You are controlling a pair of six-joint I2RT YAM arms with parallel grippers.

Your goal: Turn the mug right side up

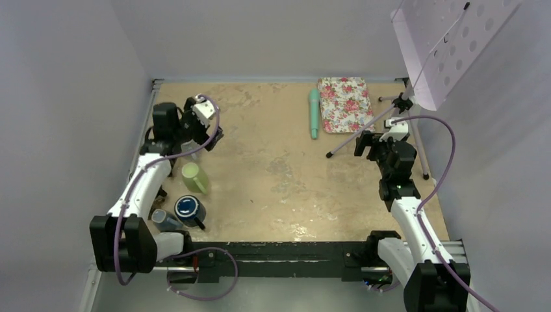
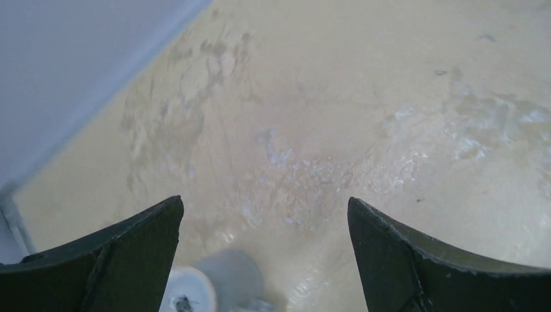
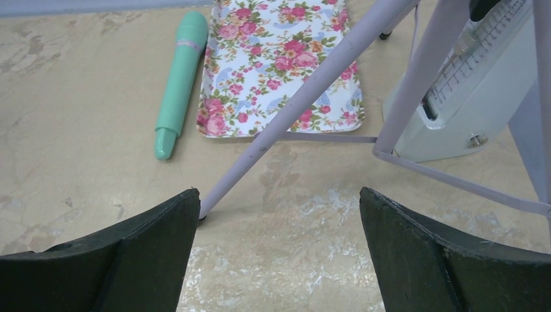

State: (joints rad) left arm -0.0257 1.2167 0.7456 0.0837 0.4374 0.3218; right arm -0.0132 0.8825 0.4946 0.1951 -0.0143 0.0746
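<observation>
The dark blue mug (image 1: 188,209) stands near the table's front left, its handle pointing to the front right; a round blue face points up, and I cannot tell whether it is the base or the mouth. My left gripper (image 1: 213,139) is open and empty, held above the table well behind the mug. The left wrist view shows its jaws (image 2: 265,214) spread wide over the table, and the mug is out of that view. My right gripper (image 1: 365,145) is open and empty at the right side, its jaws (image 3: 279,201) wide apart over the table.
A light green cup (image 1: 195,177) stands behind the mug. A small blue-grey cup (image 1: 162,219) sits left of the mug. A pale grey cup (image 2: 224,283) lies under my left gripper. A teal cylinder (image 1: 314,112), a floral tray (image 1: 344,104) and tripod legs (image 3: 305,97) stand at the back right.
</observation>
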